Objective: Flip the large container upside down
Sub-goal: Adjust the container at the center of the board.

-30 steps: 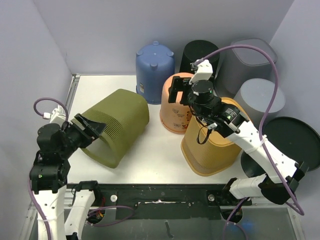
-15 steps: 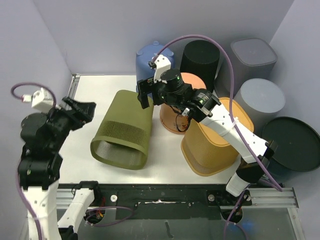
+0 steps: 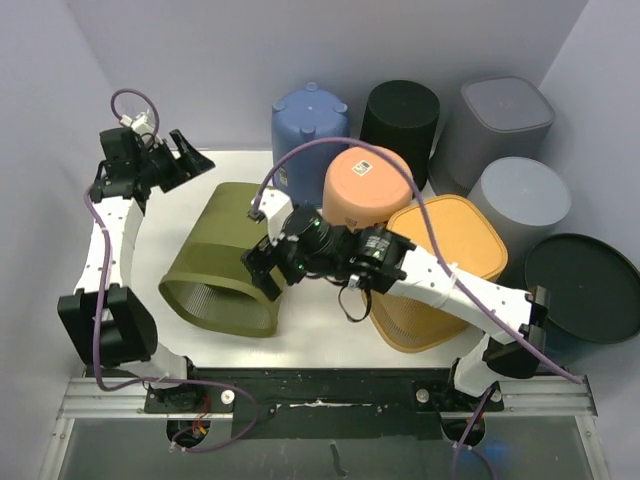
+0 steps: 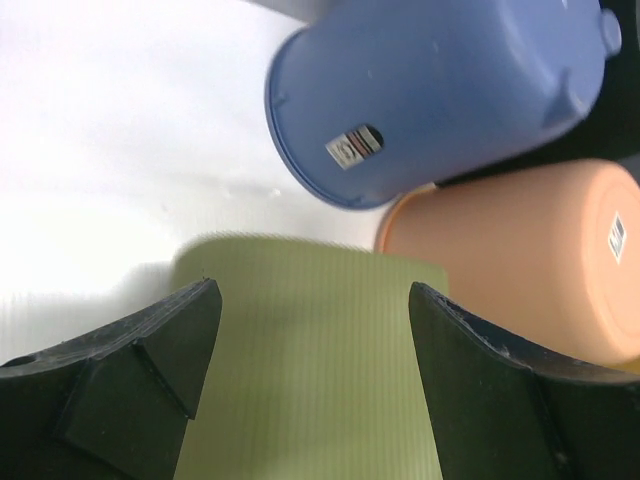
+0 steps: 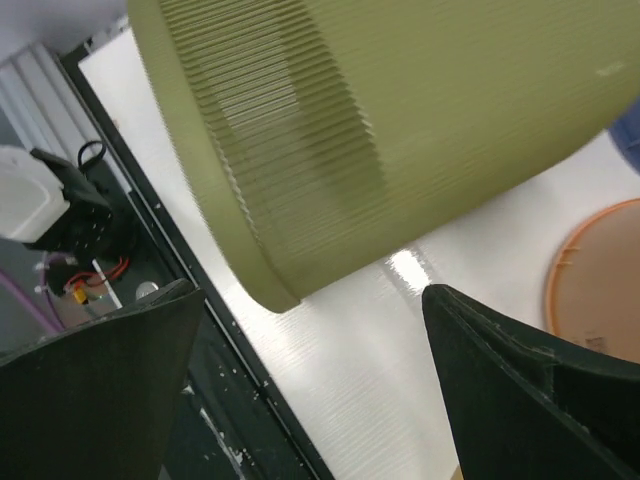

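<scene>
The green bin (image 3: 225,255) is seen lying on its side on the table (image 3: 320,315), its open mouth turned toward the near left edge. The left gripper (image 3: 192,155) is held spread wide to one side of the bin's closed end, nothing grasped. The right gripper (image 3: 262,277) is likewise spread, empty, by the bin's rim

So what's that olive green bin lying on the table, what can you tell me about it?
The olive green bin looks like matte plastic, tapered, finely ribbed near its open mouth. It lies on its side on the white table, mouth toward the arms' bases, closed bottom toward the blue bucket. Nothing grips it: the open left gripper hovers to one side of its bottom end, the open right gripper sits at its rim.
</scene>
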Controlling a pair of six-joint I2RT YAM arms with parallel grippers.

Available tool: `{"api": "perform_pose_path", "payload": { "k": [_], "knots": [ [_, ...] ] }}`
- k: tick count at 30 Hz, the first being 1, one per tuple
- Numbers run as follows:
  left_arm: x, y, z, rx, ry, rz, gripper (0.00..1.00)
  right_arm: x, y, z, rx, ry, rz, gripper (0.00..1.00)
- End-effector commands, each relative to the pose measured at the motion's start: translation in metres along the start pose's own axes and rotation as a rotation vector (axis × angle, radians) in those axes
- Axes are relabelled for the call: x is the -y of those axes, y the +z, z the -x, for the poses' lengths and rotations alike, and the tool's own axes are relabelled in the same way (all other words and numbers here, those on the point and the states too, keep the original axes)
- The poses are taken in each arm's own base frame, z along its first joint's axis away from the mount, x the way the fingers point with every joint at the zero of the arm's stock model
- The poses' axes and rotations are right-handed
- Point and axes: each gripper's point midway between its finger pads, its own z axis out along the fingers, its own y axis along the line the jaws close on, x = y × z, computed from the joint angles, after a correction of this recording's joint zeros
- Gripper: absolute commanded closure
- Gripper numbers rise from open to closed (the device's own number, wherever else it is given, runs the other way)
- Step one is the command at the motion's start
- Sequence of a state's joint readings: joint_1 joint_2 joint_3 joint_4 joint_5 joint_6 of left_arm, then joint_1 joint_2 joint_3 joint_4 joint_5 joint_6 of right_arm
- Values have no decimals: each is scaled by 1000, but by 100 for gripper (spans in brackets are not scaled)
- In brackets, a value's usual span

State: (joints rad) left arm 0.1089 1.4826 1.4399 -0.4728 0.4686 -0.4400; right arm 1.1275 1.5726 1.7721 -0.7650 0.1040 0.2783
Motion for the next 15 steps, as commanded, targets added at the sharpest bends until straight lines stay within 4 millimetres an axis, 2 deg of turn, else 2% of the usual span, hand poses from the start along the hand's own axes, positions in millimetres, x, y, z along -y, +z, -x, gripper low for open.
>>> {"api": "perform_pose_path", "payload": {
  "k": [1, 3, 6, 8, 12, 15],
  "knots": [
    [24, 6, 57, 109, 84, -206, 25, -6, 29, -15, -4, -3, -100, 2],
    [24, 18, 53, 98, 56, -230, 26, -16, 45, -25, -16, -54, -123, 2],
    [20, 26, 45, 87, 30, -237, 27, -33, 58, -38, -42, -120, -116, 2],
    [16, 31, 39, 71, 25, -236, 27, -31, 62, -46, -67, -134, -141, 2],
    [10, 40, 23, 27, 13, -235, 27, -8, 64, -67, -131, -165, -256, 2],
    [6, 38, 14, 11, 15, -219, 28, 30, 52, -77, -165, -188, -436, 2]
  ]
}}
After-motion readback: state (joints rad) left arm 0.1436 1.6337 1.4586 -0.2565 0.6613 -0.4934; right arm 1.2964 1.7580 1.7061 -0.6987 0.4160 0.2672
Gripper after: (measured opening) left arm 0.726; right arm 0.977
